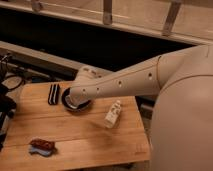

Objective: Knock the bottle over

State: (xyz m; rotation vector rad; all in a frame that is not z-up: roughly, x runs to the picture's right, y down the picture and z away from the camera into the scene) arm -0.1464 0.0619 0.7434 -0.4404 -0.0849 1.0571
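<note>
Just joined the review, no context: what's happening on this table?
The robot's arm reaches across the wooden table. Its gripper is near the far corner, on the left of the view, and is not touching the bottle. The white bottle sits apart from it toward the right edge and is tilted well off upright, so the knock looks done or mid-fall. A small red and blue item lies at the front left.

Wooden table (90,142), warm dim light. Dark recess (100,42) behind, metal railing posts (107,11) above. Over table's back-left corner, tool (54,94).
</note>
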